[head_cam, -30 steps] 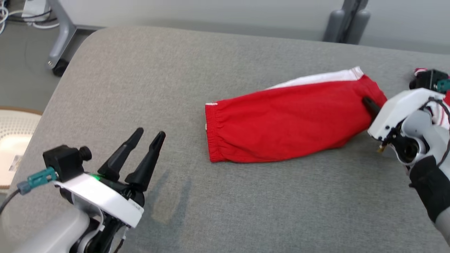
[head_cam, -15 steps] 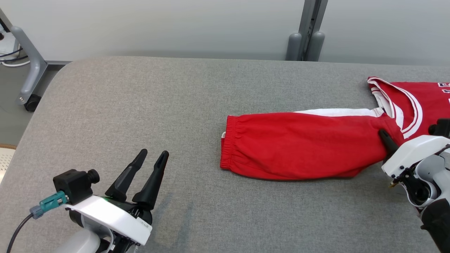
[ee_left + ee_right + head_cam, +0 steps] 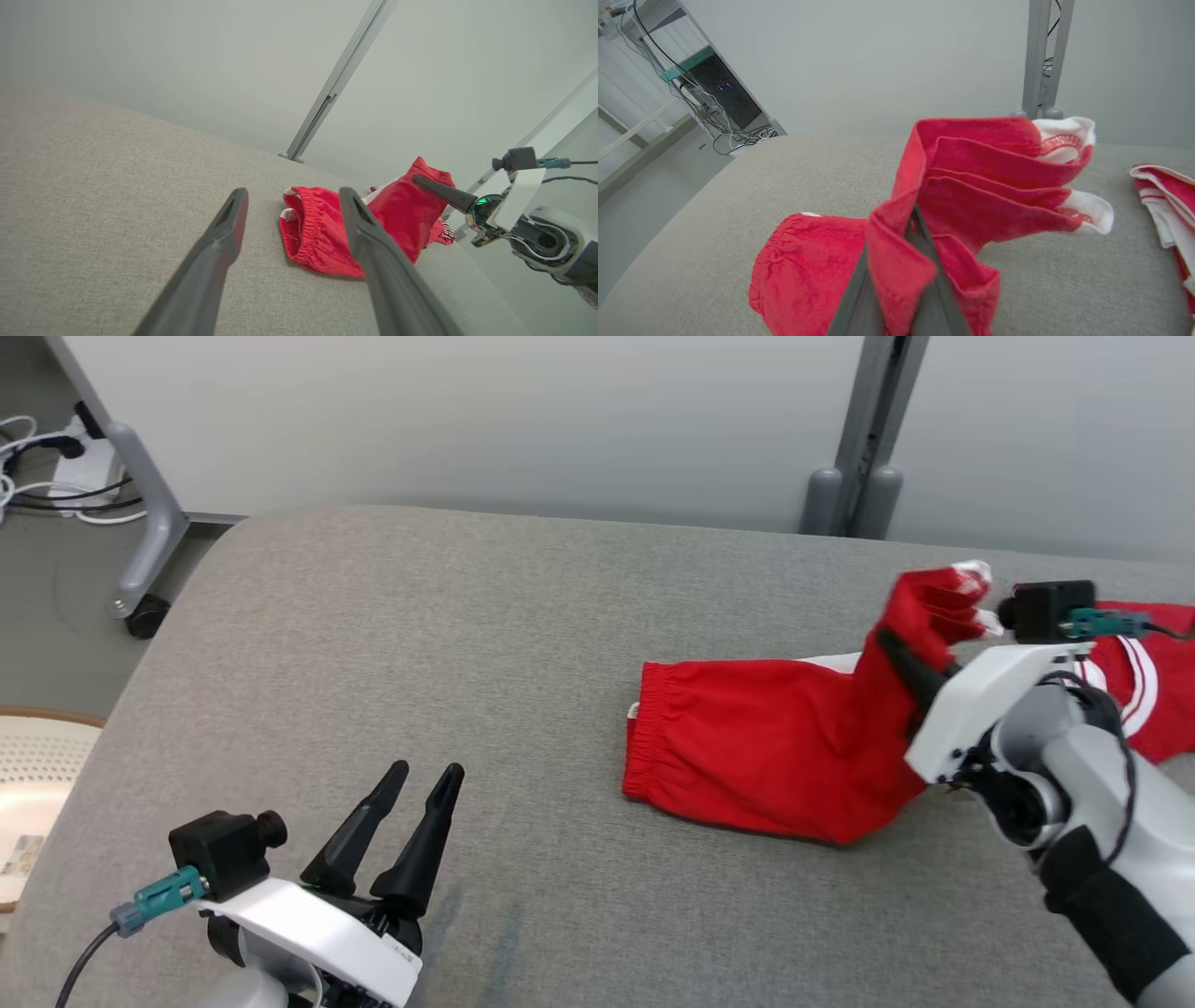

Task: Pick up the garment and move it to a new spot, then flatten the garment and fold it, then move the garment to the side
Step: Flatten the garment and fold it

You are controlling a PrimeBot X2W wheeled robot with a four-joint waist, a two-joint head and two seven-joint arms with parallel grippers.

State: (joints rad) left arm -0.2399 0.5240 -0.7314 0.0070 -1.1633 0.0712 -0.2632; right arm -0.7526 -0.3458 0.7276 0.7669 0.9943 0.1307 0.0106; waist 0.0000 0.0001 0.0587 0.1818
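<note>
Grey padded worktop [image 3: 467,644] carries the red garment [image 3: 766,756] toward its right, a sleeve fold raised in my clenched right jaws; left jaws released, well apart. Soft, light and limp, I judge, so the seams or cuff are best to grip.

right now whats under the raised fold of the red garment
The right gripper, shut on the red garment, with grey table below. Cloth is pinched between its fingertips.

White wrist housings [image 3: 317,933], long black tapered fingers [image 3: 425,845], teal cable plugs [image 3: 166,892]
</note>
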